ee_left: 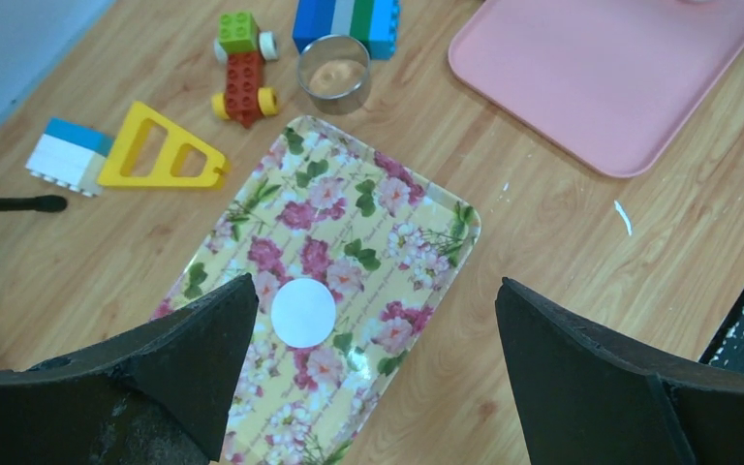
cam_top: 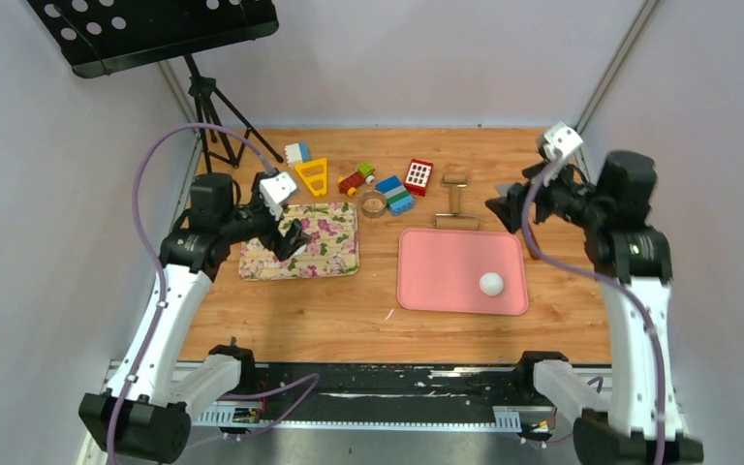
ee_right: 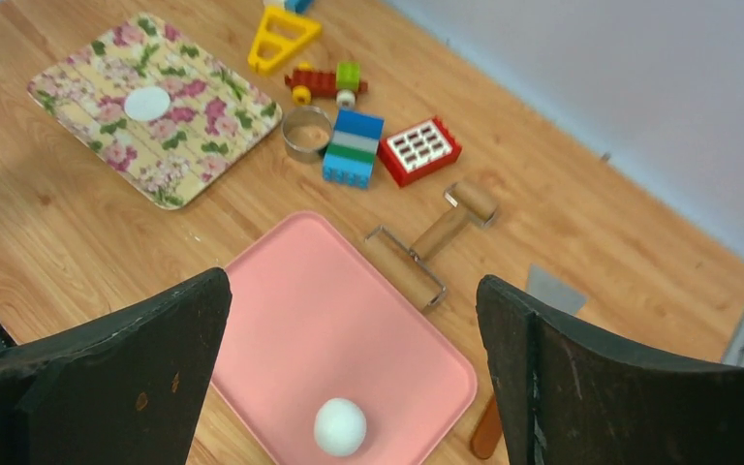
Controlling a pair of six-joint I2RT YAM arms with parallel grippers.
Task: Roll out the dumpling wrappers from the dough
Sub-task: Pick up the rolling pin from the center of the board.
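Resting on the pink tray [cam_top: 436,262] (toward its near right corner, as viewed from overhead), the dough [cam_top: 491,283] is being shown as one round white ball, touched by neither arm. A single dumpling wrapper [ee_left: 303,313], a flat white disc, is lying on the floral tray [cam_top: 339,254], directly beneath the left gripper [ee_left: 376,300], whose jaws are being held wide apart with nothing between them. The right gripper [ee_right: 354,286] is likewise being held spread and empty, hovering over the table's right side, above the pink tray's far edge. A small metal ring [cam_top: 374,203] is standing just beside the floral tray's far corner, near some coloured toy bricks [cam_top: 395,194]. A wooden roller [cam_top: 455,201] is lying just behind the pink tray.
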